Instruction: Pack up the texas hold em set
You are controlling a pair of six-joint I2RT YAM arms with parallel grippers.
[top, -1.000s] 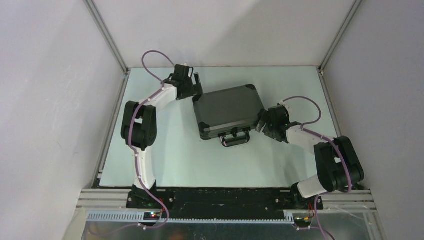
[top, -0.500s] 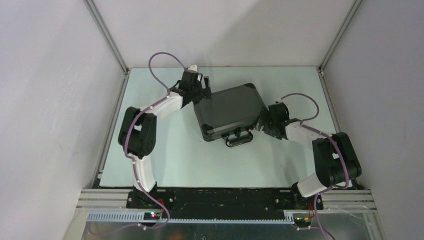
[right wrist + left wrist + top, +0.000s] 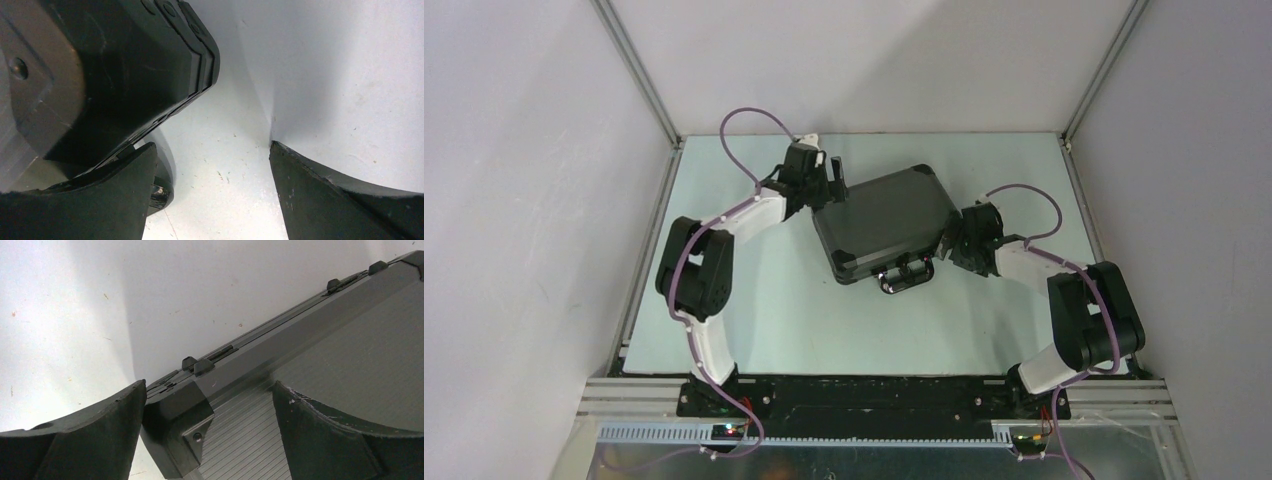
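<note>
Roughly mid-table, a shade toward 12 o'clock, lies the black briefcase [image 3: 884, 222], lid shut and flat, turned askew so its long edges run about 8-to-2 rather than square with the table [image 3: 774, 320]. Its handle [image 3: 902, 277] sticks out of the near edge toward 6 o'clock and rests just above the pale green surface. No chips, decks or discs can be seen; only the closed shell shows. The left gripper [image 3: 829, 185] is at the case's 10 o'clock corner, arm reaching in from 8 o'clock with a purple cable [image 3: 744, 125] looping high over it. From the left wrist view the jaws stand wide, straddling that corner: one finger [image 3: 90, 440] sits outside it, touching or nearly touching the reinforced corner cap [image 3: 175, 425], and the other finger is above the ribbed lid; I cannot tell if either presses on it. Small black nubs [image 3: 195, 365] sit along the side seam there. The right gripper [image 3: 951, 245] is low beside the case's 4 o'clock corner, arm coming in from 4 o'clock. Its wrist view shows the jaws wide as well, the rounded case corner looming over one finger and bare table between the two. Neither gripper holds anything.
</note>
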